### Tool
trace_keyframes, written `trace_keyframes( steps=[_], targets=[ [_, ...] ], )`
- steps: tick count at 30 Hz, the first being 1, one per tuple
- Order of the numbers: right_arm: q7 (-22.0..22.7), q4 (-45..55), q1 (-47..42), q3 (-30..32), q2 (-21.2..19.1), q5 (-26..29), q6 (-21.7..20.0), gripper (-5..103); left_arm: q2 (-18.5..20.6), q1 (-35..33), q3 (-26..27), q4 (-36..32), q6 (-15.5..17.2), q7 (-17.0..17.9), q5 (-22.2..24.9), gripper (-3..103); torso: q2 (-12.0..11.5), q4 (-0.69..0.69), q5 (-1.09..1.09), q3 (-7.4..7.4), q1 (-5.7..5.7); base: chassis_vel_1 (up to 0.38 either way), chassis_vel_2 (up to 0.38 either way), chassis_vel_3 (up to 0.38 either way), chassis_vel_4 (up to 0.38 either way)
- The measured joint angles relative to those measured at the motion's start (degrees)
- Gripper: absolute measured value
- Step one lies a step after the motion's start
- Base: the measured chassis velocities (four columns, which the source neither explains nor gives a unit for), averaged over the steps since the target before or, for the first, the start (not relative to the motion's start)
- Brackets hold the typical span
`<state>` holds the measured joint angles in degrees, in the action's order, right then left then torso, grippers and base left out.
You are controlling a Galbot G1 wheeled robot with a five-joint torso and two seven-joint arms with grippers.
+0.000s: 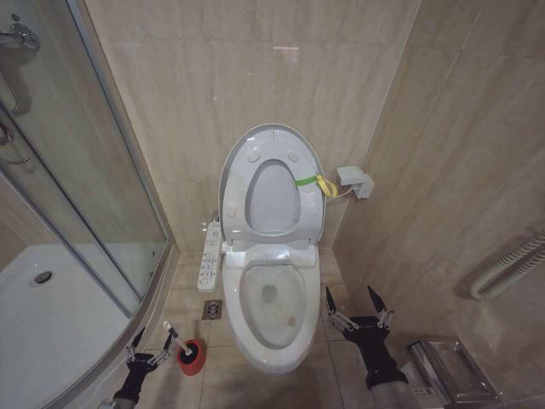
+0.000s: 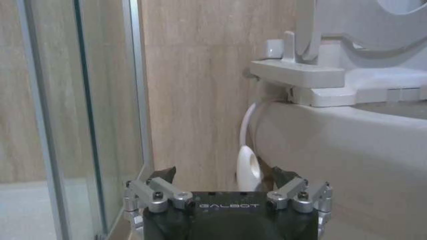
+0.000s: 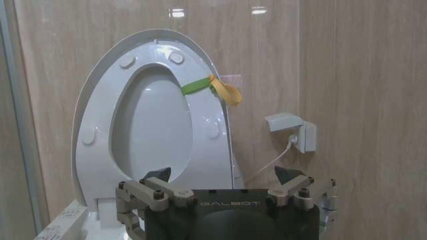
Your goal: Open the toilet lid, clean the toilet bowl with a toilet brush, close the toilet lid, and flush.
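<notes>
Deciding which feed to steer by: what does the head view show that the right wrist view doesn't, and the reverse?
Head view alone: the toilet bowl, the toilet brush in its red holder, the left gripper open beside it, the shower enclosure.

Right wrist view alone: a close look at the bumpers on the raised ring.

Both: the upright toilet lid, its yellow-green strap, the wall box, and the open right gripper.

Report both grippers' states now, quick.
Left gripper: open, holding nothing, low beside the small black-bristled toilet brush in its red holder.
Right gripper: open, empty, to the right of the white ceramic toilet bowl.
</notes>
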<state>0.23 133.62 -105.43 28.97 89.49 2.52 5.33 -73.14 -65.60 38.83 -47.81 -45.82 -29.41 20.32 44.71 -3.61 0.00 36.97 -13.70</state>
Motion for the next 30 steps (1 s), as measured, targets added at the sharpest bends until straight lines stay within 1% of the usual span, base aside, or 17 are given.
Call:
trace_keyframes(
  steps=[4, 10, 14, 18, 30],
  targets=[
    [0.0, 0.0, 0.0, 0.0, 0.0, 0.0, 0.0, 100, 0.6, 3.4, -0.4, 3.2, -0.8, -1.0, 0.0, 96, 0.0, -0.01, 0.0, 0.0, 0.0, 0.0, 0.0, 0.0, 0.0],
    [0.0, 0.0, 0.0, 0.0, 0.0, 0.0, 0.0, 100, 0.7, 5.3, -1.1, 4.8, -0.9, -1.9, 0.0, 96, 0.0, 0.0, 0.0, 0.0, 0.0, 0.0, 0.0, 0.0, 0.0],
    [0.0, 0.0, 0.0, 0.0, 0.0, 0.0, 0.0, 100, 0.4, 6.3, -1.9, 5.7, -0.9, -2.6, 0.1, 96, 0.0, 0.0, 0.0, -0.01, 0.0, 0.0, 0.0, 0.0, 0.0],
    [0.0, 0.0, 0.0, 0.0, 0.0, 0.0, 0.0, 100, -0.5, 7.8, -3.0, 7.9, -0.9, -4.4, 1.3, 96, 0.0, 0.0, 0.01, -0.01, 0.0, 0.0, 0.0, 0.0, 0.0],
    [0.0, 0.0, 0.0, 0.0, 0.0, 0.0, 0.0, 100, -1.8, 9.4, -3.2, 10.3, -0.6, -5.1, 1.6, 93, 0.0, 0.0, 0.01, -0.01, 0.0, 0.0, 0.0, 0.0, 0.0]
  ],
)
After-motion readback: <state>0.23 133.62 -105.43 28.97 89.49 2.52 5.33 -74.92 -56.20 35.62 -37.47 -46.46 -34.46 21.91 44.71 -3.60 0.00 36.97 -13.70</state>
